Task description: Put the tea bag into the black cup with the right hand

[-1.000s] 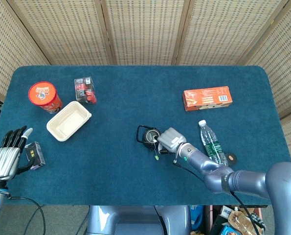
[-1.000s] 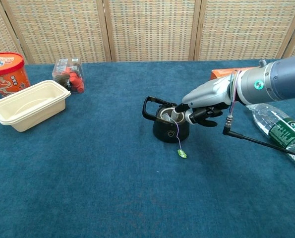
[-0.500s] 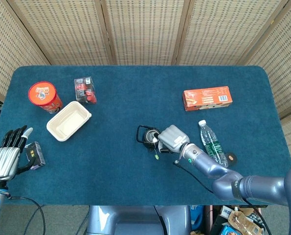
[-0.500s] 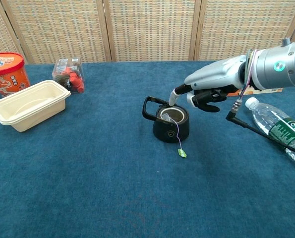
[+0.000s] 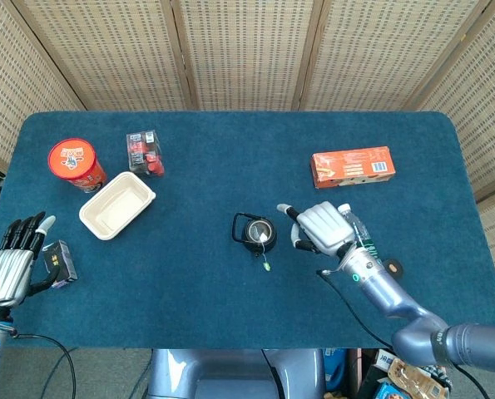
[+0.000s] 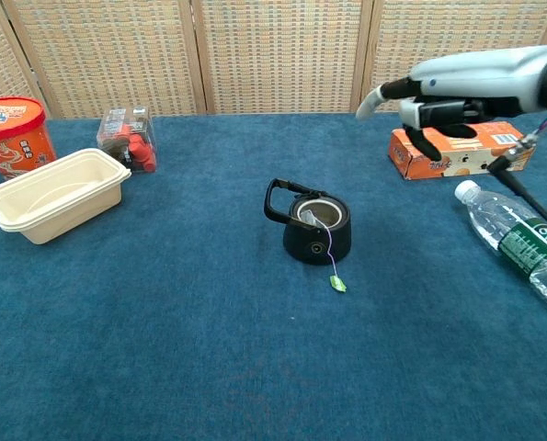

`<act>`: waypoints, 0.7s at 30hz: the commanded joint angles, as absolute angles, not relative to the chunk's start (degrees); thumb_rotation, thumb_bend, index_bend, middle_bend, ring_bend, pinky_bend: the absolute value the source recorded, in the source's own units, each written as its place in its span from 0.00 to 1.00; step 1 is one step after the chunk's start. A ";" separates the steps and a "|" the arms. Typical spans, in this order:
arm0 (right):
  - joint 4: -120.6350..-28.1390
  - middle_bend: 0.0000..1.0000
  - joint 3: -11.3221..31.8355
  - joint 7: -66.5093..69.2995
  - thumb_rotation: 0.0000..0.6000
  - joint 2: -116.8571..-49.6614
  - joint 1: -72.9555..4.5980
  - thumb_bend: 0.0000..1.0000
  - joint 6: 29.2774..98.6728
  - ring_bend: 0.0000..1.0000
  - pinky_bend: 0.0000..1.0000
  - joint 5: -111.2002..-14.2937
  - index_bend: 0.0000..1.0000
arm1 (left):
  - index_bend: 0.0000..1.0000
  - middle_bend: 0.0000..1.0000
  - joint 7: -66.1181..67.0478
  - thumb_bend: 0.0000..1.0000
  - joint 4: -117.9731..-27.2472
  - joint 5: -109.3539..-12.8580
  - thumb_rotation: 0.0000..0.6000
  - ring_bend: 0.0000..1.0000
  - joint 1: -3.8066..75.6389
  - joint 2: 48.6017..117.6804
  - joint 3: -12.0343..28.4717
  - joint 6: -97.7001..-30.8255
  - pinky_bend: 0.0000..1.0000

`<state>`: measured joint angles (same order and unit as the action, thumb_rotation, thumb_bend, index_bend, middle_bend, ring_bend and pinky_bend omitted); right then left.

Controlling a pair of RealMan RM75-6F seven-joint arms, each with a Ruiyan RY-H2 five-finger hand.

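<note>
Blue cloth covers the table (image 6: 209, 367), and nearest the robot's chest a black cup (image 6: 317, 230) stands upright with the tea bag (image 6: 308, 218) inside, its string trailing over the rim to a small green tag (image 6: 336, 284) on the cloth at 6 o'clock. Raised at the cup's 2 o'clock, the right hand (image 6: 457, 81) holds nothing, forefinger extended, other fingers loosely bent. Beyond it lie a water bottle (image 6: 517, 243) and an orange box (image 6: 457, 152); at far 9 o'clock, the left hand (image 5: 10, 262) rests beside a small box (image 5: 60, 263), fingers straight; contact unclear.

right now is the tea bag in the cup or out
In. The tea bag sits inside the cup; only its string and tag hang over the rim.
</note>
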<state>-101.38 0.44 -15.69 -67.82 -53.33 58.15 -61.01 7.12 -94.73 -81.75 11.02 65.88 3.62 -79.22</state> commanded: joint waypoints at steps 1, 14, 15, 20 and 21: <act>-102.09 0.63 0.61 -11.55 0.00 -66.88 -45.57 0.81 68.01 0.74 1.00 -65.29 0.17 | 0.00 0.00 7.16 0.38 -94.92 -81.63 1.00 0.00 11.07 65.93 3.86 -79.40 0.00; -100.00 0.37 0.68 -13.90 0.00 -69.41 -31.58 0.55 84.89 0.43 0.70 -69.60 0.17 | 0.00 0.00 7.78 0.38 -94.59 -82.27 1.00 0.00 9.67 66.44 3.66 -82.14 0.00; -99.76 0.35 0.64 -14.20 0.00 -69.64 -30.75 0.54 85.64 0.41 0.66 -69.79 0.17 | 0.00 0.00 8.09 0.38 -94.47 -82.34 1.00 0.00 9.55 66.55 3.61 -82.36 0.00; -98.47 0.26 0.35 -15.32 0.00 -70.80 -27.59 0.52 88.17 0.27 0.41 -71.00 0.17 | 0.00 0.00 8.59 0.38 -94.57 -82.82 1.00 0.00 9.04 66.80 3.36 -83.23 0.00; -98.19 0.25 0.25 -15.59 0.00 -71.11 -26.90 0.52 88.65 0.24 0.39 -71.26 0.17 | 0.00 0.00 8.63 0.38 -94.58 -82.90 1.00 0.00 8.94 66.81 3.36 -83.42 0.00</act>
<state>-98.76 0.49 -15.05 -70.54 -27.97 87.85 -70.69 8.60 -94.56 -82.83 9.01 66.78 3.38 -83.35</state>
